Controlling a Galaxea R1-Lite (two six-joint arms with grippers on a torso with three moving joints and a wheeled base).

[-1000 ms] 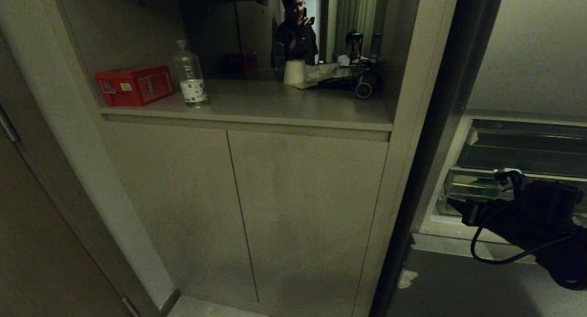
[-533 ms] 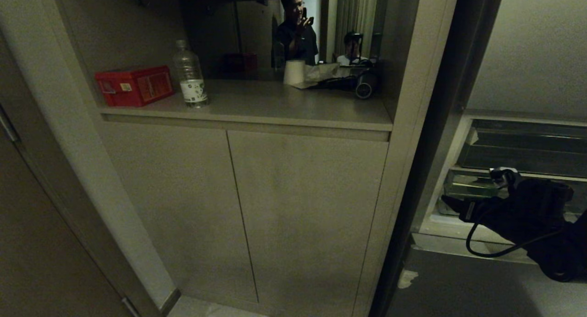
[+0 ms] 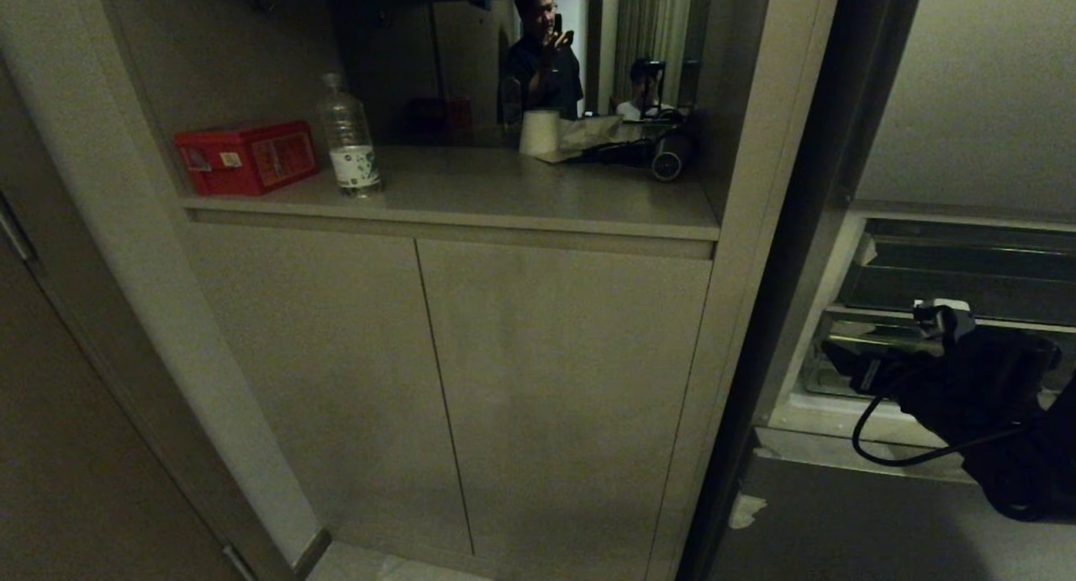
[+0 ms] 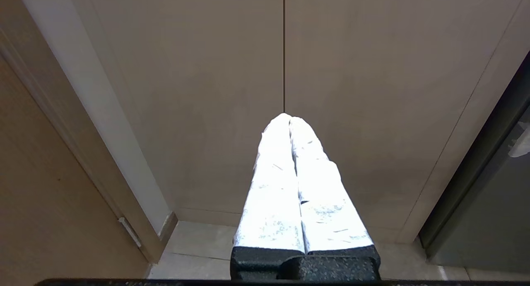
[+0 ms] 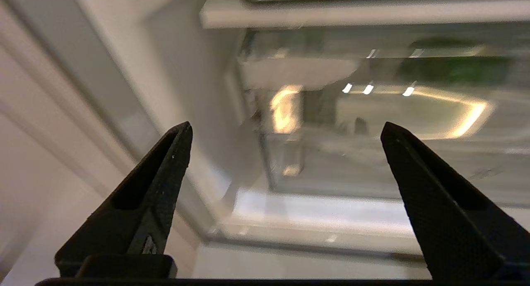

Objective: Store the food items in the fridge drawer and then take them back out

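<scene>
Fridge drawer — beside beige cabinet

Right arm: extended forward at the lower right of the head view, wrist roughly level, a black cable looping beneath the forearm. Right gripper: both black fingers stand wide apart with nothing between them; no contact with any surface is visible. In the head view the same gripper points toward the view's left. Left arm: not seen in the head view. Left gripper: its two white-wrapped fingers are pressed together along their whole length, holding nothing.
</scene>
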